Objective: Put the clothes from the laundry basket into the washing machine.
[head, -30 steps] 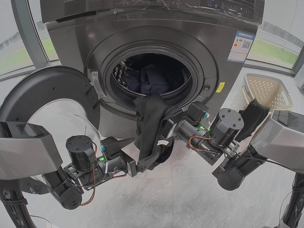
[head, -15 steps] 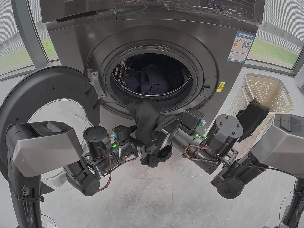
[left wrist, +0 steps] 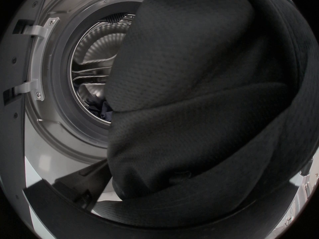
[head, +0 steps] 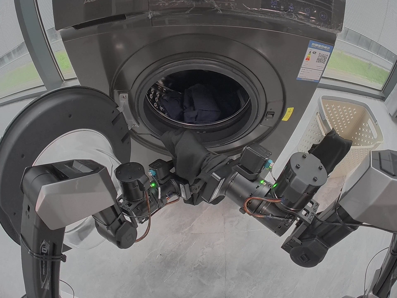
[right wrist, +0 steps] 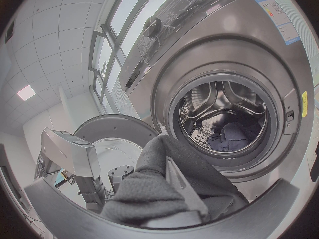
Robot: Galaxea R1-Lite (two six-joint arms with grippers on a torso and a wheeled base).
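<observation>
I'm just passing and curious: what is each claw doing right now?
Left gripper: wide open, up against the black garment.
Right gripper: closed, holding the black garment.

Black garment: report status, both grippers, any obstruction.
Right gripper holds black garment just below washing machine opening. Left gripper open against the cloth from the left. Door swung wide; navy clothes already in drum.

A black garment [left wrist: 206, 100] of fine mesh knit bulges close to the lens, folded over itself; behind it stands the washing machine [left wrist: 43, 143]; the cloth hides its round drum opening [left wrist: 93, 57] from about one to five o'clock; hinge brackets [left wrist: 33, 57] sit at nine o'clock; dark blue clothes [left wrist: 101, 108] lie inside at six o'clock.
</observation>
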